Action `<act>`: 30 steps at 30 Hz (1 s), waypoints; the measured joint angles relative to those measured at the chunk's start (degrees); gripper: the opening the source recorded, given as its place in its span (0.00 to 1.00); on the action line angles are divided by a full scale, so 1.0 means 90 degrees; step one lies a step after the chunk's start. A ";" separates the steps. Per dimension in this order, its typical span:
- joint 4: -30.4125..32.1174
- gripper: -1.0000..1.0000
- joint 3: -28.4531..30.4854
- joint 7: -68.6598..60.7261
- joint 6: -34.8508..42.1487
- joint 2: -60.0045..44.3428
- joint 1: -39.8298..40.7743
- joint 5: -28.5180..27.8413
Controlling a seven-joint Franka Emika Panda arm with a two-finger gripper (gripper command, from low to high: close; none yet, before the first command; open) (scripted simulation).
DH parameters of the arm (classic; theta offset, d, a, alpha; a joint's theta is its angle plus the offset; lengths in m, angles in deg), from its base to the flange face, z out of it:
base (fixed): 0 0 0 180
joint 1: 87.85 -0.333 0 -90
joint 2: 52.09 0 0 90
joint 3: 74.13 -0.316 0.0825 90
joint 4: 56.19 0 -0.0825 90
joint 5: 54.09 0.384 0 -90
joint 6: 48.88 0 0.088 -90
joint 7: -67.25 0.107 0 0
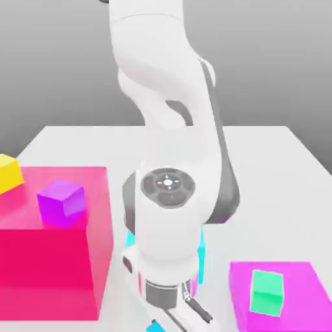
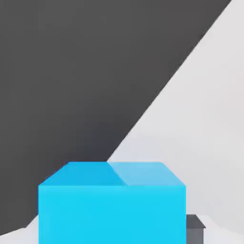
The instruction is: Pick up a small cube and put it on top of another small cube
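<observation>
The small cyan cube [image 2: 112, 214] looks smooth and matt; the white arm [image 1: 155, 71] resembles smooth plastic.

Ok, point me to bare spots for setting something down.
The table looks bare behind the magenta block, out to the exterior view's right edge, and behind the red block. It is crowded around the arm, with the large cyan block and small cyan cube close by.
</observation>
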 joint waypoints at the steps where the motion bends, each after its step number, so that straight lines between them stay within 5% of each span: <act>1: 0.0034 0.00 -0.0064 -0.0052 0.0127 0.0165 0.0050 0.0073; 5: 0.0061 0.00 -0.0295 -0.0388 0.0832 0.0810 0.0238 0.0369; 13: -0.1370 0.00 -0.0173 -0.1493 0.2449 0.0081 0.0435 0.0214; 19: -0.1987 0.00 0.0210 -0.1583 0.3960 0.0797 0.1148 0.0892; 30: -0.0847 0.00 0.1136 0.0798 0.4595 0.3298 0.2364 0.1653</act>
